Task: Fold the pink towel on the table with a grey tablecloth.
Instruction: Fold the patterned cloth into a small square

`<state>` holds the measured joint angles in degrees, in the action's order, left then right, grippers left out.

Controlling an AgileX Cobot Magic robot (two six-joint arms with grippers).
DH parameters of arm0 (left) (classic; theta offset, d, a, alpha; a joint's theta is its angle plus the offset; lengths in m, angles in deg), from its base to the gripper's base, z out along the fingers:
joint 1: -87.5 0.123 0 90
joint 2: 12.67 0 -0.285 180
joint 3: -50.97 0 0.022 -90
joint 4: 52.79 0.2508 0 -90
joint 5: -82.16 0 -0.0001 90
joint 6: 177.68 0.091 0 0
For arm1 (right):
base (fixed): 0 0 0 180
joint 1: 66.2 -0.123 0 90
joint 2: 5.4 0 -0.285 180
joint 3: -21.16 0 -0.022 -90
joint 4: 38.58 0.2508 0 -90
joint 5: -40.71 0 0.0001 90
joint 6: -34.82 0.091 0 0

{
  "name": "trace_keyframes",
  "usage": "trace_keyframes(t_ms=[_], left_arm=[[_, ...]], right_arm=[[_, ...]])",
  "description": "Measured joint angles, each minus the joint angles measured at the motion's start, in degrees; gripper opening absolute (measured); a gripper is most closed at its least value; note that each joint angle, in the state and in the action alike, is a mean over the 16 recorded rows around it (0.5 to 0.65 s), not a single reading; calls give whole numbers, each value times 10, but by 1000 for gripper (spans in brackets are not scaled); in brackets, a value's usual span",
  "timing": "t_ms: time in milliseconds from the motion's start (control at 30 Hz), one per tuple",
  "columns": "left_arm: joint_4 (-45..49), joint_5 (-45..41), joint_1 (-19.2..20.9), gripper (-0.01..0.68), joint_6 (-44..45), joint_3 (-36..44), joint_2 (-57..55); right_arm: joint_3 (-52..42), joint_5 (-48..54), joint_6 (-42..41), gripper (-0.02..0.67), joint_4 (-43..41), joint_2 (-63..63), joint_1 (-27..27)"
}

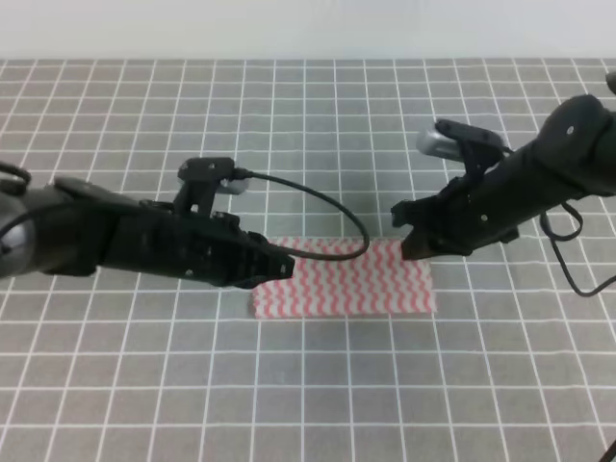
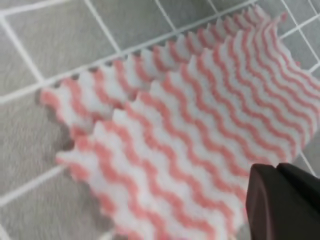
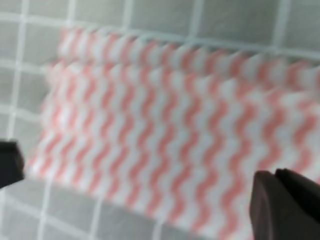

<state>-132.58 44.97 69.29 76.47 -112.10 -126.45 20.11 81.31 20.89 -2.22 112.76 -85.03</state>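
Left gripper (image 1: 281,264) tip overlapped pink towel (image 1: 361,284) left edge toward far-left corner in high view; jaw gap not resolvable, contact undetermined. Right gripper (image 1: 416,243) tip covered towel far-right corner; jaw state likewise unreadable. Left wrist view: motion-blurred, towel (image 2: 200,125) cut by right and bottom edges, one dark finger (image 2: 282,202) only partly in frame. Right wrist view: heavily blurred, towel (image 3: 165,125) cut at right edge, fingers (image 3: 287,202) cropped at both lower corners. Both arms cropped at frame sides in high view.
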Motion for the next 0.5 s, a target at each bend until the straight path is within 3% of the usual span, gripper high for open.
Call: trace_keyframes(t_ms=[233, 500], left_arm=[[83, -13, 0, -3, -75, 0, 18], [107, -6, 0, -3, -87, 0, -7]], right_arm=[[-8, 8, 0, -15, -5, -15, -29], [-21, -1, 0, -15, -9, 2, -48]])
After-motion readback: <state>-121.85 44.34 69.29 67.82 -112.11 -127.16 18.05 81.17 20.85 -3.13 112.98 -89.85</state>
